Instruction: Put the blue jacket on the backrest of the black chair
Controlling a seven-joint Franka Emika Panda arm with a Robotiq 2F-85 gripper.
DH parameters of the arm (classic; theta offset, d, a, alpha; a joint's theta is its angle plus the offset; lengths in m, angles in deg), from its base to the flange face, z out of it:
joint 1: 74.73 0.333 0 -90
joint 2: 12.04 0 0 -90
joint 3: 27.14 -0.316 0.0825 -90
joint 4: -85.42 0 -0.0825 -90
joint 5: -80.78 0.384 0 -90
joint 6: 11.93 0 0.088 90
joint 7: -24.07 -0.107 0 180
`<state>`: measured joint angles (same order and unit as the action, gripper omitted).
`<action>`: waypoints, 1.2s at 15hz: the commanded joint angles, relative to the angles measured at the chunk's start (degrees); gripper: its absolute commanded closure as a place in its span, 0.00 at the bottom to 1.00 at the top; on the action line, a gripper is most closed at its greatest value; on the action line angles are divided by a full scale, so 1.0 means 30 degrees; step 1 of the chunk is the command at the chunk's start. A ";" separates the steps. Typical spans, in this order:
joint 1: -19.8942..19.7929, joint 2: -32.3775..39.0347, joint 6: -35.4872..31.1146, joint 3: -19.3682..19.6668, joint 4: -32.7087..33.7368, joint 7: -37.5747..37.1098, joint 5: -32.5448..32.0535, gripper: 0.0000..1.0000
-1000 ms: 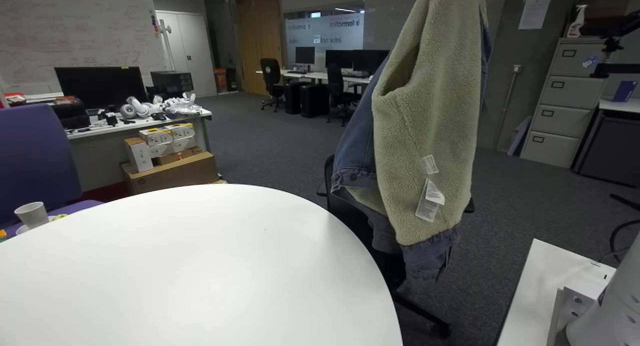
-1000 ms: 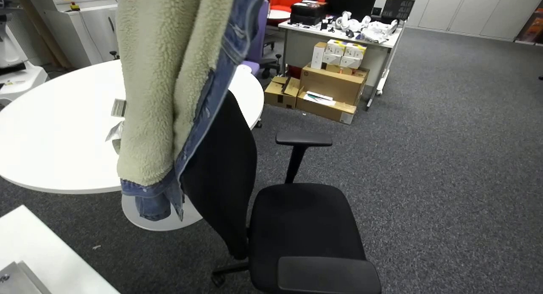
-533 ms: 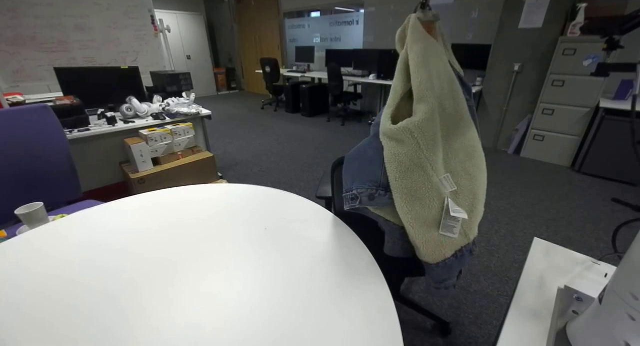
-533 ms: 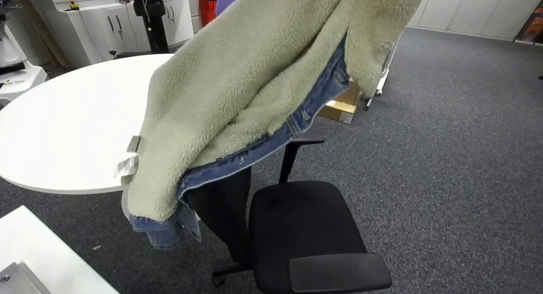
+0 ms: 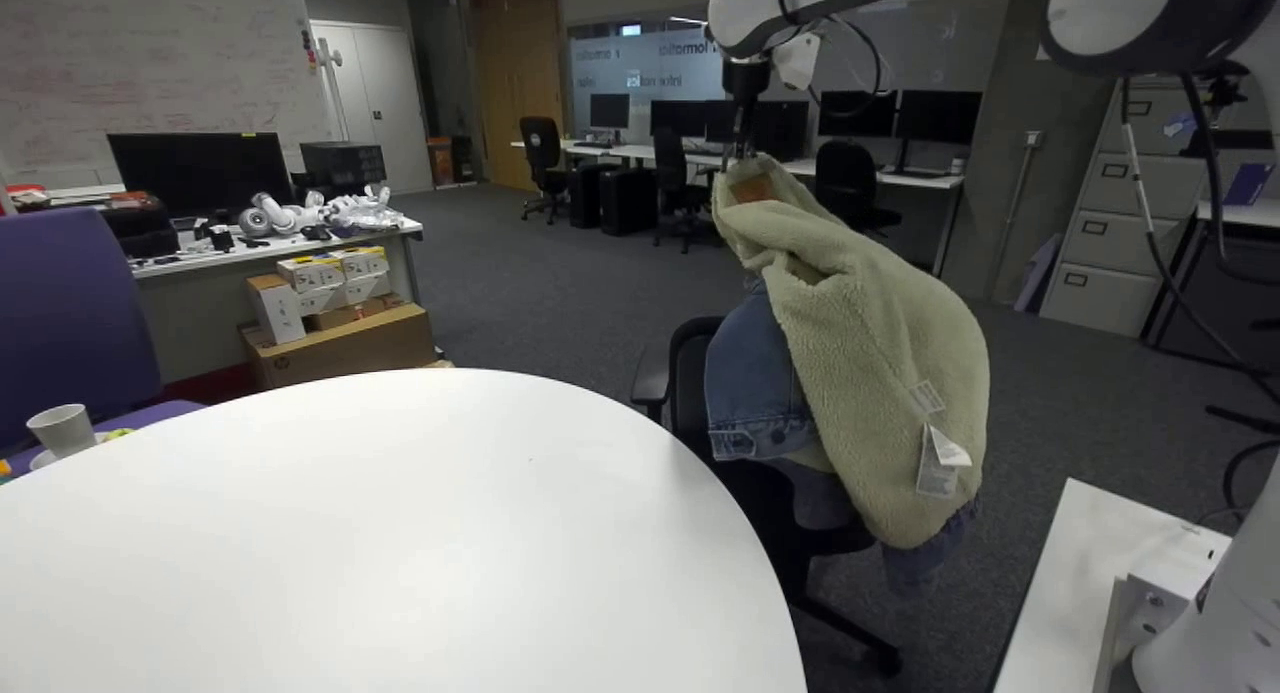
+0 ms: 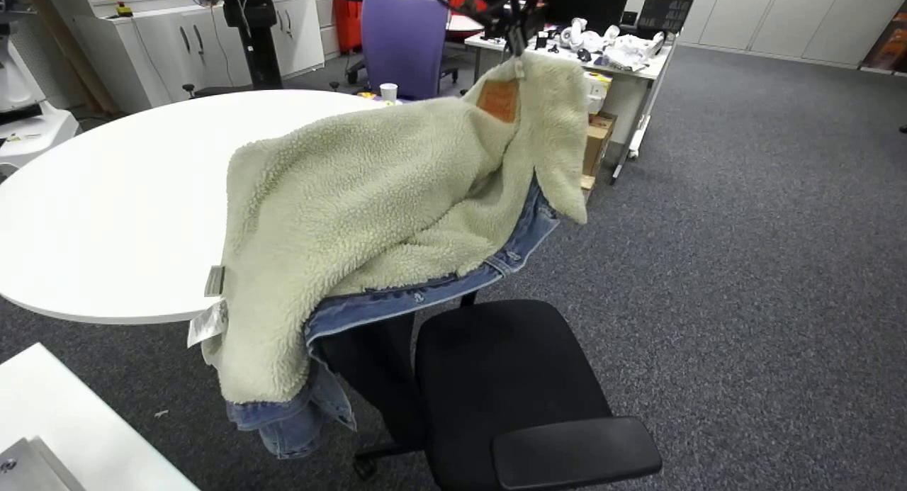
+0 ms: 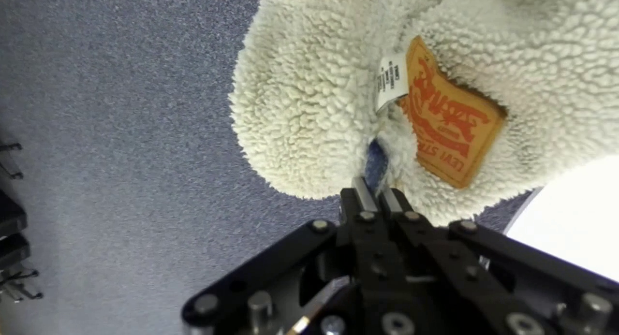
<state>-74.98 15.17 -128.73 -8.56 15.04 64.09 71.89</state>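
1. The jaws pinch the blue jacket [image 5: 875, 348] by the collar, pale fleece outward.
2. The jacket drapes across the black chair [image 5: 768, 501], hiding much of its backrest [image 5: 690, 373].
3. The round white counter [image 5: 400, 533] hides part of the chair.

The jacket [image 6: 368, 186], chair [image 6: 510, 363] and counter [image 5: 400, 533] are shared by both exterior views, set above counter height; the wrist view, nearest, is aimed down past the pincer [image 7: 375, 187].

The jacket [image 5: 850, 363] is blue, its lining [image 6: 375, 186] cream, its patch [image 7: 449, 120] red-printed orange, the chair [image 6: 506, 377] black.
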 commanded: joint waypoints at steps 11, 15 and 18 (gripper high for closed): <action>-0.1266 -0.0636 -0.2421 -0.5345 -0.9158 -0.0745 -0.1173 0.55; -0.2194 -0.1774 -0.2355 -0.5874 -0.8624 -0.0296 -0.0075 0.26; -0.2534 -0.3302 -0.3356 -0.6053 -0.8016 0.0177 0.0663 0.03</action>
<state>-80.66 11.96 -136.02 -25.15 -7.73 62.14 71.59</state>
